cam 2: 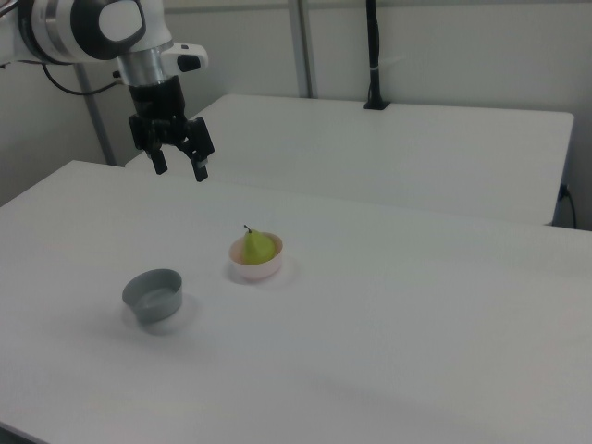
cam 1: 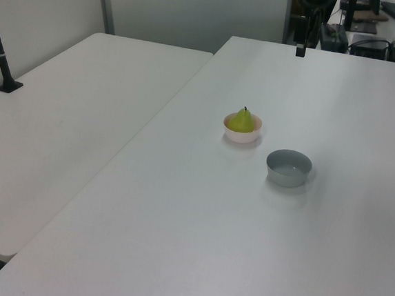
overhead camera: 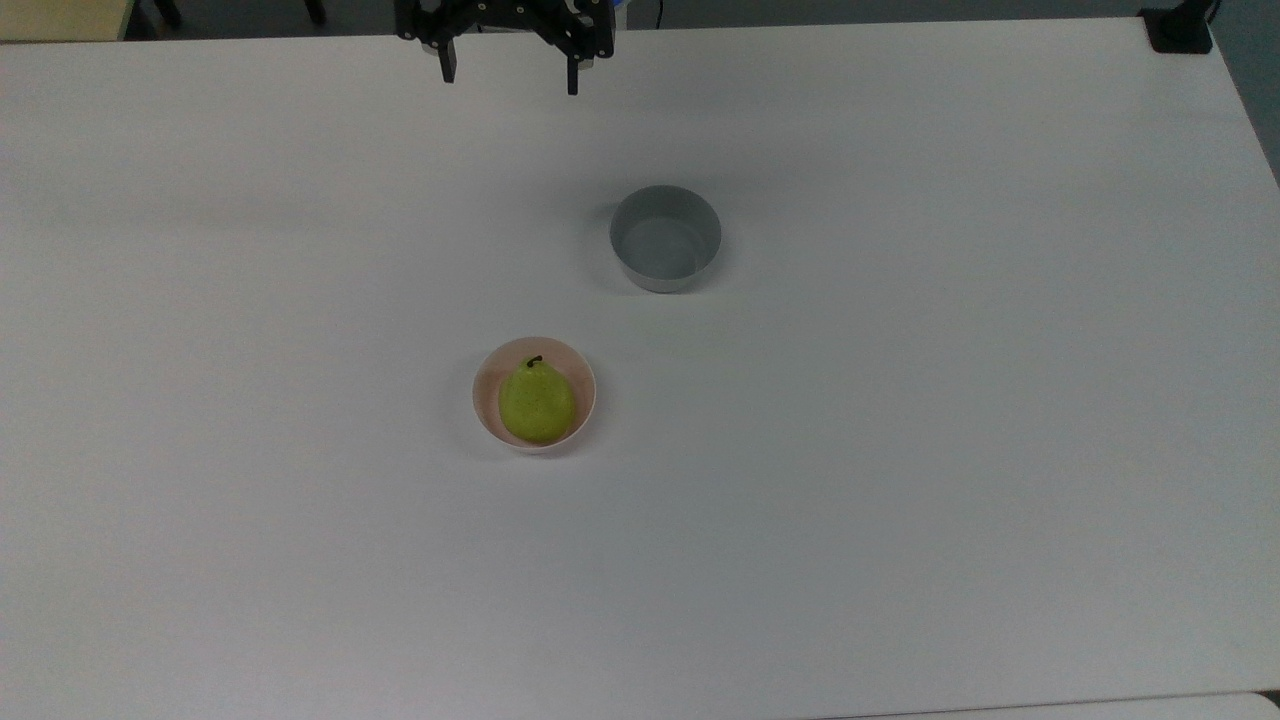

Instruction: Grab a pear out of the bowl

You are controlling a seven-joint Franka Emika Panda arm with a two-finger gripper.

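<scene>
Gripper (cam 2: 179,170) hangs with jaws spread, its upper body cut off at the top view's top edge; I see the speckled yellow-green pear (overhead camera: 537,402) sitting in the small pale pink bowl (overhead camera: 483,390), the empty round grey bowl (overhead camera: 665,240) nearby.

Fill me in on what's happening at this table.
A Franka arm's gripper hangs open and empty above the white table, well away from everything. A yellow-green pear sits untouched in the pink bowl. A grey bowl stands empty nearby. Nothing has been grasped yet.
</scene>
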